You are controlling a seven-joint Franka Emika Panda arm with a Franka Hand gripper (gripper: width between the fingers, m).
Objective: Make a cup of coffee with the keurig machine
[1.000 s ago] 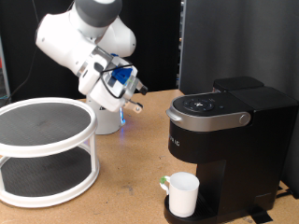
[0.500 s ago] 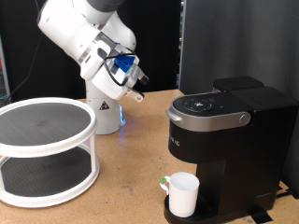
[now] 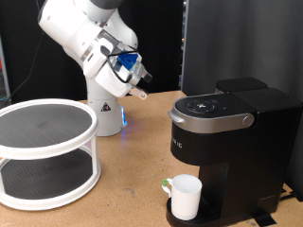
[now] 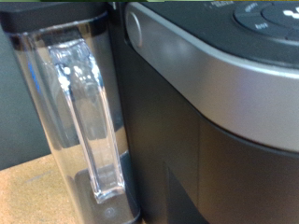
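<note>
**benchbot_dan:** So how far along is the coffee run at this point?

**mugwatcher:** Honestly, partway at best. The cup [image 3: 186, 196] is already parked on the round base of the keurig machine [image 3: 232, 142], right under the spout, so that bit looks done. The grey lid handle [image 3: 213, 119] is down and the lid looks closed. Can't see a pod anywhere, and I can't tell if one's inside or if brewing has begun. No coffee visible in the cup from this angle.

**benchbot_dan:** And the arm?

**mugwatcher:** The gripper [image 3: 140, 92] hangs up in the air, well off to the exterior view's left of the machine and above its top, not touching anything. Nothing between the fingers that I can make out, and they're spread wide open. The wrist view is filled by the machine's clear water tank [image 4: 79, 112] and silver trim.

**benchbot_dan:** Anything in the way?

**mugwatcher:** A white two-tier round shelf [image 3: 45, 151] sits well to the left of the machine, out of the path I'd say.
</note>
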